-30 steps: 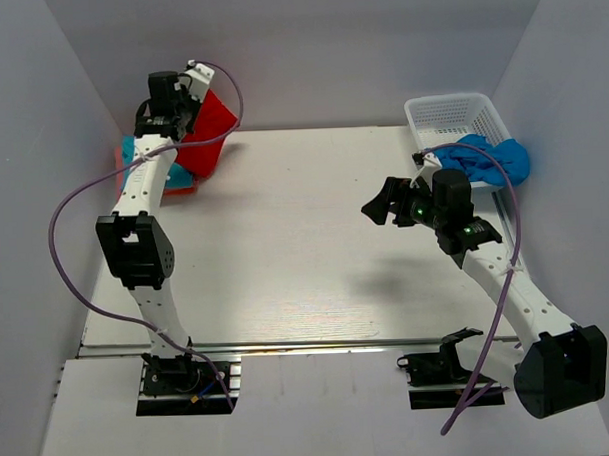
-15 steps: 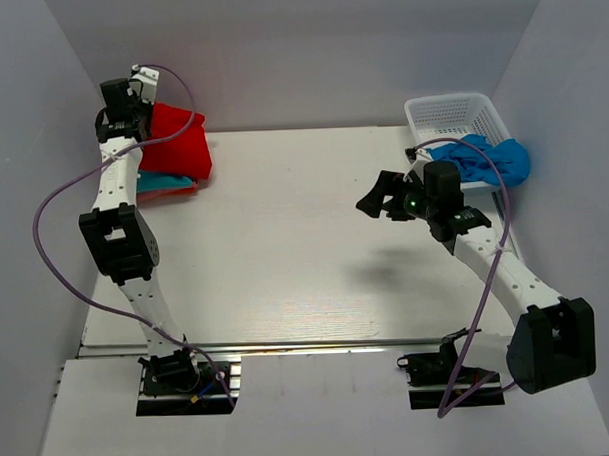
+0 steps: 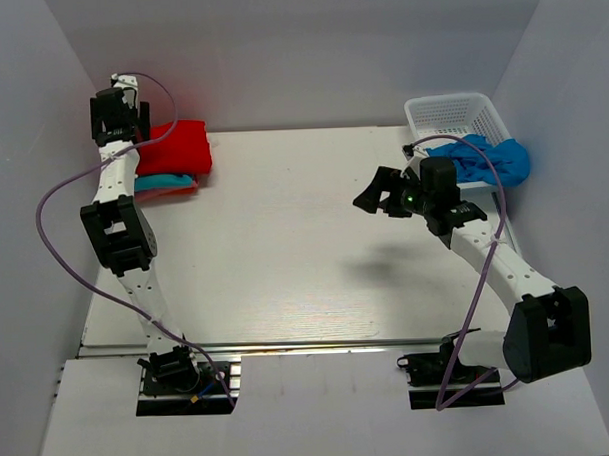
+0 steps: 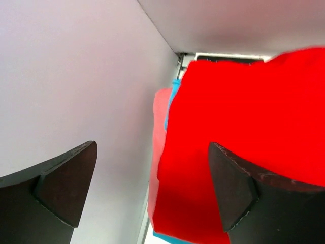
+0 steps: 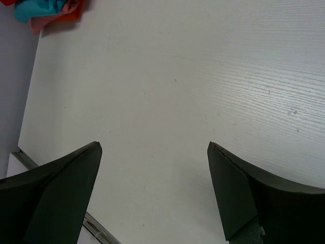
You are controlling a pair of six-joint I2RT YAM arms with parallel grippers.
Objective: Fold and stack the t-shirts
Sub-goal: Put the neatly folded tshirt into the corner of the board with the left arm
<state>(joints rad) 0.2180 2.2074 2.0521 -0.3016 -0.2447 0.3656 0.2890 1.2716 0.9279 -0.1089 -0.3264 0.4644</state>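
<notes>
Holds the left arm stretched up along the left wall to the far-left corner of the table (image 3: 285,249), elbow at mid-depth by the left edge, forearm running on away from the base, wrist tipped over the back of the clothes pile. Carries the left gripper (image 4: 152,188) spread wide there, its fingers (image 4: 61,178) far apart with nothing pinched between them. Looks down past them onto the red t-shirt (image 3: 177,147), with the left wall filling the left of that wrist view. Shows the red t-shirt folded and lying on top of the stack in that corner, over the turquoise t-shirt (image 3: 168,180), itself over the orange-pink t-shirt (image 3: 173,191), with only thin edges of the lower two peeping out at the near side. Cannot tell whether either finger touches the red cloth. Holds the right arm bent up from its base on the right, elbow out by the near-right edge, forearm reaching toward the middle, wrist turned leftward. Poises the right gripper (image 3: 375,192) above bare tabletop right of centre, well apart from the stack, jaws standing wide with nothing in them. Shows only white wood grain between them in the right wrist view, plus a scrap of the pile at the top-left corner. Has behind that wrist, at the far right, a white mesh basket (image 3: 450,108) with a crumpled blue cloth (image 3: 487,160) spilling over its near rim.
</notes>
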